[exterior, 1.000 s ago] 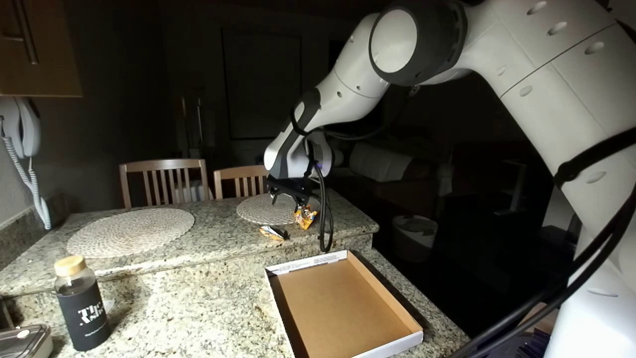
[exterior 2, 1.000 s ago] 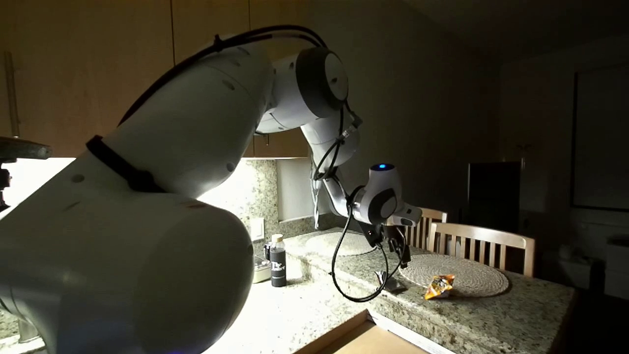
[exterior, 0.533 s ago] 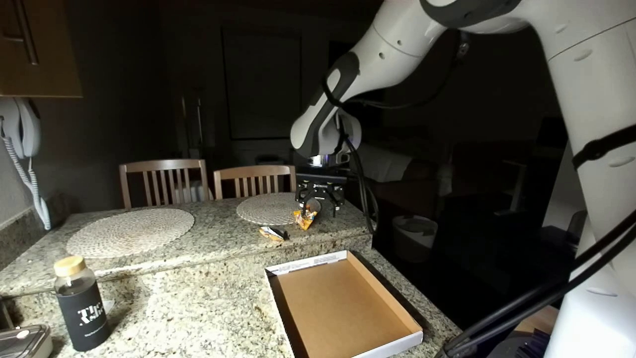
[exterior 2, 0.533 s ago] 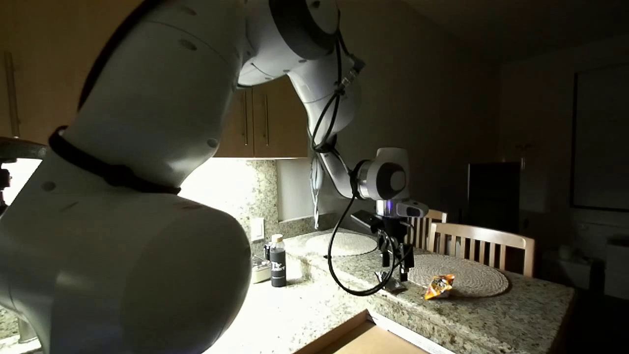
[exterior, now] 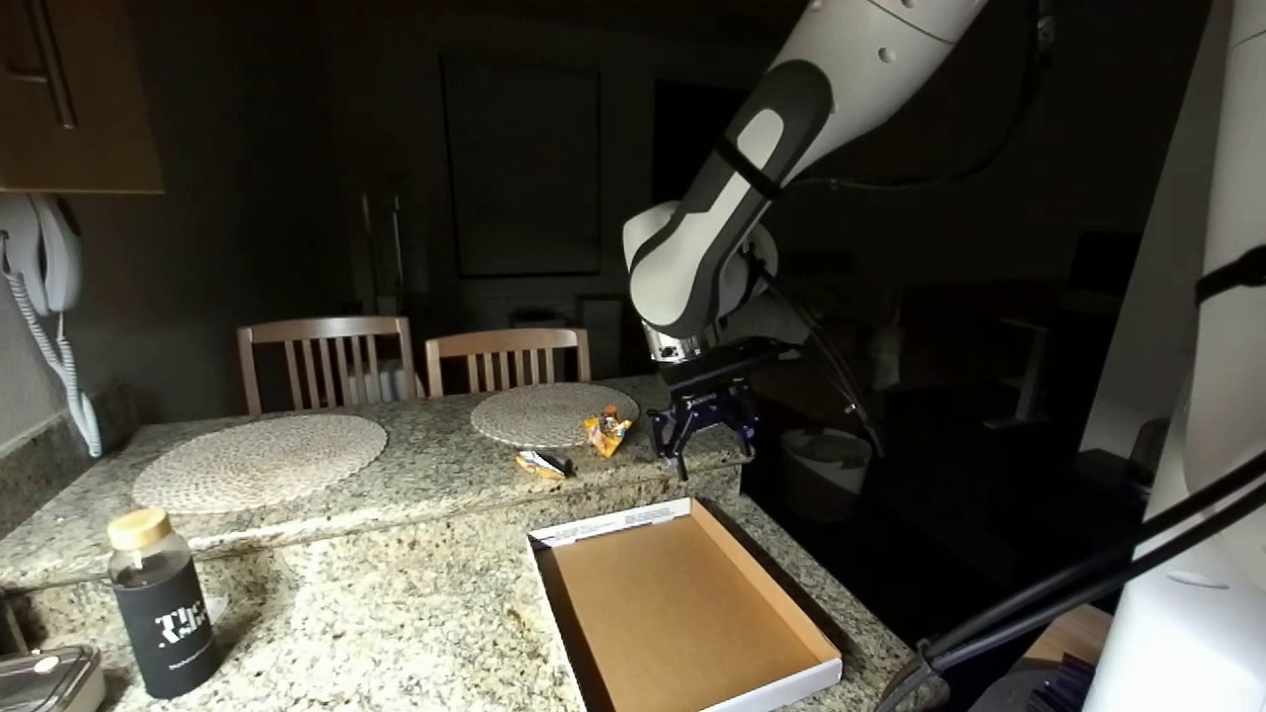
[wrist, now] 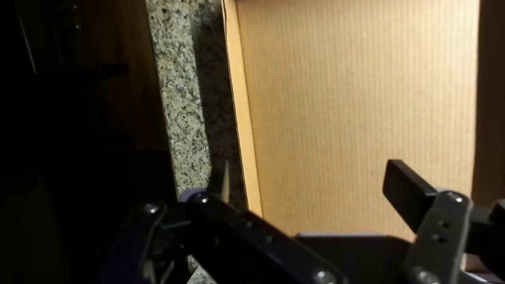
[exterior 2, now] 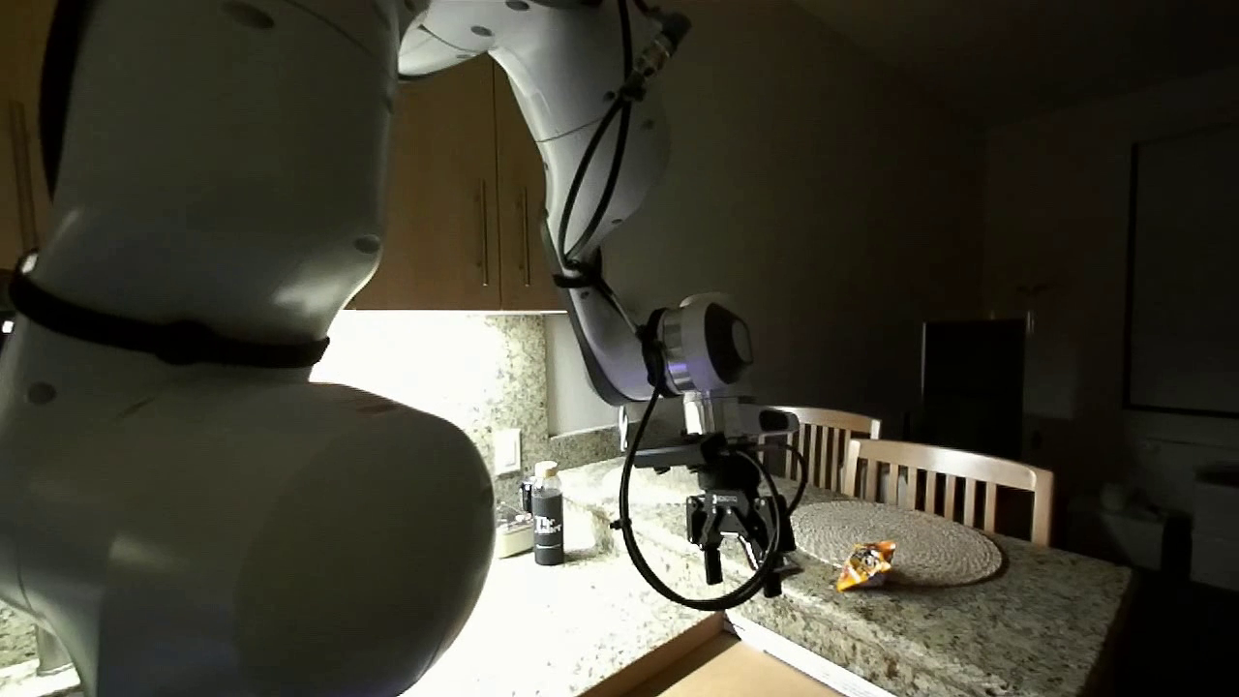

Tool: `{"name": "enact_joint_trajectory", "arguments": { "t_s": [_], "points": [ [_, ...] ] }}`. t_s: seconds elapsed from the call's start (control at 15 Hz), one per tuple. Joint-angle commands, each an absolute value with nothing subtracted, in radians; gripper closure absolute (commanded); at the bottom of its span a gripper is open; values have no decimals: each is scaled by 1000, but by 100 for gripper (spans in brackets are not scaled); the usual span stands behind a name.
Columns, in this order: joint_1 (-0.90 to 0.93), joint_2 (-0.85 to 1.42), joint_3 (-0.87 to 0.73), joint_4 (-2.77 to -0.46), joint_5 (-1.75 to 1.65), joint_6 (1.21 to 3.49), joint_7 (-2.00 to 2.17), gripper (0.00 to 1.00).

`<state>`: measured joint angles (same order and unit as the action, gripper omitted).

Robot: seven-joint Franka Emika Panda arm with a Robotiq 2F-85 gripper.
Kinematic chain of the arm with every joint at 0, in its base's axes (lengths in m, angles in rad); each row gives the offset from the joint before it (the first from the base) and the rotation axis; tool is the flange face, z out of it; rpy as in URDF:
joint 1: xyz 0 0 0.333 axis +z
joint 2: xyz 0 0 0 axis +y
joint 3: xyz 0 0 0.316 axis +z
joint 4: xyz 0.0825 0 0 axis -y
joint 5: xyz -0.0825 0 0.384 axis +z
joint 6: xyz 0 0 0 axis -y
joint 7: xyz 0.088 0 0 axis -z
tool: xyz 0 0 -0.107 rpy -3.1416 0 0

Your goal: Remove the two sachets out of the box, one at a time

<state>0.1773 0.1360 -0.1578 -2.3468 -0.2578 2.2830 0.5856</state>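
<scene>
My gripper [wrist: 309,169] hangs in the air with its two fingers [wrist: 406,193] spread well apart; in the wrist view one finger shows against the floor of the box [exterior: 692,603] and the other against the shadowed strip of bench [exterior: 396,603] just outside the cardboard wall. The box sits on the bench's lower level, its brown bottom in plain sight, low walls standing up around it and white along the outside. On that same level, well apart from the box, I have a bottle [exterior: 166,608] standing upright in a dark sleeve with white lettering and a pale lid, and near it a lidded container [exterior: 49,682] cut off by the frame. Farther back the bench steps up to a raised ledge [exterior: 425,485], and there, outside the box, lies one sachet [exterior: 539,465], orange and white with a dark patch, near the front edge. The other sachet [exterior: 608,433] is a little farther back, near the first but apart from it, crumpled, orange with dark and white patches, by the rim of a round placemat [exterior: 524,413]; whether it overlaps that rim I can't tell. A second placemat [exterior: 262,463] lies along the ledge. Beyond the bench I see the backs of two wooden chairs [exterior: 326,331] and a pale bin [exterior: 826,485] in the dark room.
</scene>
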Motion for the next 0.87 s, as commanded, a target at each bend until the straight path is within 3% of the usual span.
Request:
{"name": "enact_joint_trajectory", "arguments": {
  "t_s": [0.0,0.13,0.2,0.8],
  "points": [
    [110,16,-110,-2503,-329,2413,457,0],
    [75,-8,-101,-2555,-282,2509,340,0],
    [89,57,-84,-2476,-302,2434,449,0],
    [58,21,-77,-2523,-299,2483,380,0]
  ]
}}
